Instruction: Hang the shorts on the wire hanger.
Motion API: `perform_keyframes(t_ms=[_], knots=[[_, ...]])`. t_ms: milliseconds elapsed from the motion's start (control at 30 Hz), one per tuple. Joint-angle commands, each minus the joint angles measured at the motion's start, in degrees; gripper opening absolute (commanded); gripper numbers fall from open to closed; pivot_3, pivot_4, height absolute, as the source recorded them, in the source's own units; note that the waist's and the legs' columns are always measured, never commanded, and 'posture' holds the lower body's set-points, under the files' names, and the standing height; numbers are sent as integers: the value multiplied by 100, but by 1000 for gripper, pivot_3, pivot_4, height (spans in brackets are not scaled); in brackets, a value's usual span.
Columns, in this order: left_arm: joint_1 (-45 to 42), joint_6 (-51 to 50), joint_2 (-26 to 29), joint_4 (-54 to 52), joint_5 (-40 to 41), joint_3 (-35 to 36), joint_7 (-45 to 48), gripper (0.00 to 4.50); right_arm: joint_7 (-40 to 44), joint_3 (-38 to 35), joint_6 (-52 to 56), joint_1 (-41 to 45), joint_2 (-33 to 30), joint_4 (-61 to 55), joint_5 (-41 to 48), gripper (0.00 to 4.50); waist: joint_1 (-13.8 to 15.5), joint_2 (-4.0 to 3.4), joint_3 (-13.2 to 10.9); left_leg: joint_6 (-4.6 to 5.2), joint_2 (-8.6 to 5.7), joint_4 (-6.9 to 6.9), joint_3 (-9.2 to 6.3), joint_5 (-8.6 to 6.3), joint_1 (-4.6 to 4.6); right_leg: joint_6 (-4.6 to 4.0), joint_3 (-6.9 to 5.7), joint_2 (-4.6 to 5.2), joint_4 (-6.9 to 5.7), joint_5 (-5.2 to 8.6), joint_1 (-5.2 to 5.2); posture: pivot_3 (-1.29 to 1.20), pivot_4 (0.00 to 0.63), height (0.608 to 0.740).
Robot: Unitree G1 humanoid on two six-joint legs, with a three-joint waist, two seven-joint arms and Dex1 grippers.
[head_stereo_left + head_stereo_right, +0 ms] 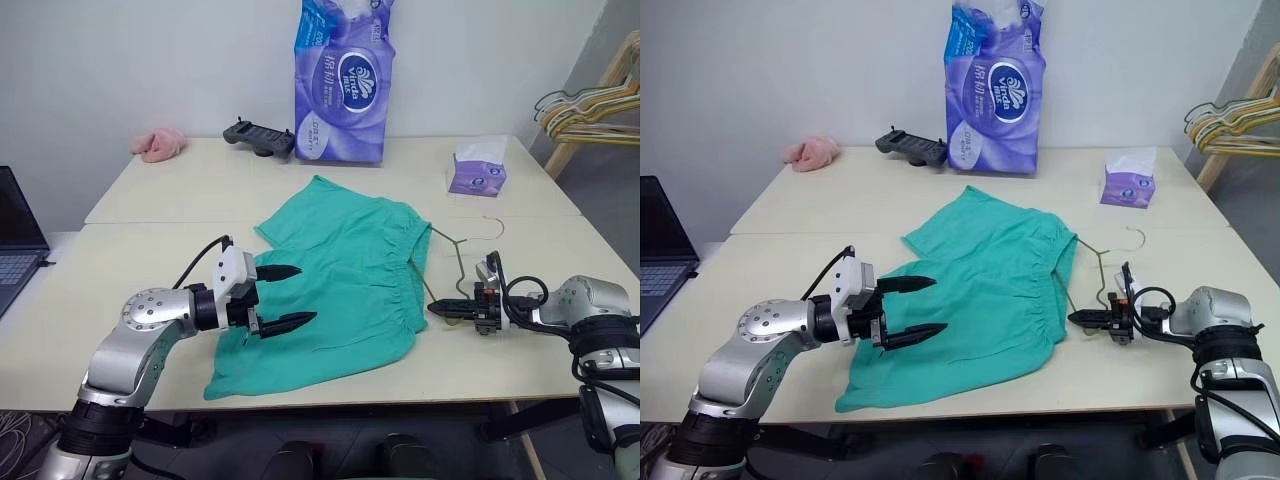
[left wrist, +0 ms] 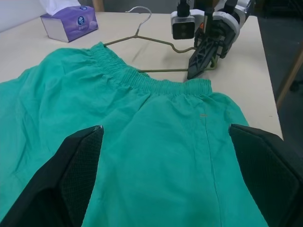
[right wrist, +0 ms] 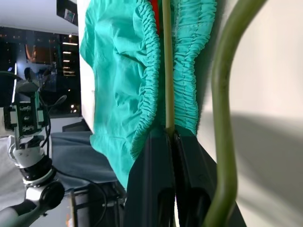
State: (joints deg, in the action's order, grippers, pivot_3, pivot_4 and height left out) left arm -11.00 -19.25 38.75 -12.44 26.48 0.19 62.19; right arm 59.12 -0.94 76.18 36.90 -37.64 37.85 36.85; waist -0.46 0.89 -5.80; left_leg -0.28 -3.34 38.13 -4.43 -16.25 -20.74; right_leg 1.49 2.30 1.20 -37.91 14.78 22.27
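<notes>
The teal shorts (image 1: 350, 270) lie flat in the middle of the table, waistband toward the right. The thin olive wire hanger (image 1: 459, 265) has its far end inside the waistband, its hook (image 1: 497, 228) pointing away. My right gripper (image 1: 440, 307) is shut on the hanger's wire (image 3: 166, 71) at the waistband's edge. In the right wrist view that wire runs between the two gathered layers of the shorts (image 3: 118, 71). My left gripper (image 1: 305, 294) hovers open over the shorts' near left leg, and its fingers (image 2: 80, 175) hold nothing.
At the back of the table stand a tall purple tissue pack (image 1: 340, 80), a small tissue box (image 1: 477, 170), a black controller (image 1: 258, 137) and a pink fluffy cloth (image 1: 158, 144). A laptop (image 1: 15, 240) sits at far left. A bunch of hangers (image 1: 590, 105) is at far right.
</notes>
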Motion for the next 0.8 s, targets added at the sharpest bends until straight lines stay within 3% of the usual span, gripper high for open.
perform_keyframes(t_ms=[33,167,267,500,633,800], knots=[[-161,148,53,27,-34,64,43,4491,38,51,-742,-22,-136,-369,-335,0,-1,0,0,0,0,1,0,0,0,1,0,0,0,0,0,9,58,740],[-702,381,74,562,-208,122,55,4491,-3,200,-1434,-314,-305,-1386,-649,0,24,-1,-1,0,-1,0,-3,0,-4,2,-3,0,-1,0,3,9,59,740],[-2022,839,103,1754,-529,105,184,4491,-213,198,-2067,-353,-380,-1938,-974,0,53,0,-2,-1,-2,1,-16,1,-11,2,-15,-2,-5,0,8,7,58,740],[-4631,1910,13,4216,-1179,-220,966,4491,-503,518,-3537,68,-490,-2046,-1983,0,3,-1,0,-5,-9,-1,2,3,-15,6,-6,-1,-2,-4,19,-8,47,740],[-5476,2394,-62,5251,-1454,-410,1535,4491,-660,805,-4330,252,-586,-2029,-2657,0,-64,-2,4,-20,-6,-8,19,12,-54,6,6,0,-16,-4,79,-21,42,740],[-6744,2969,-225,6813,-1921,-591,1910,4491,-851,959,-4817,439,-577,-2341,-3170,0,-139,0,4,-31,-6,18,18,18,-173,3,13,2,-46,-6,192,-35,35,740]])
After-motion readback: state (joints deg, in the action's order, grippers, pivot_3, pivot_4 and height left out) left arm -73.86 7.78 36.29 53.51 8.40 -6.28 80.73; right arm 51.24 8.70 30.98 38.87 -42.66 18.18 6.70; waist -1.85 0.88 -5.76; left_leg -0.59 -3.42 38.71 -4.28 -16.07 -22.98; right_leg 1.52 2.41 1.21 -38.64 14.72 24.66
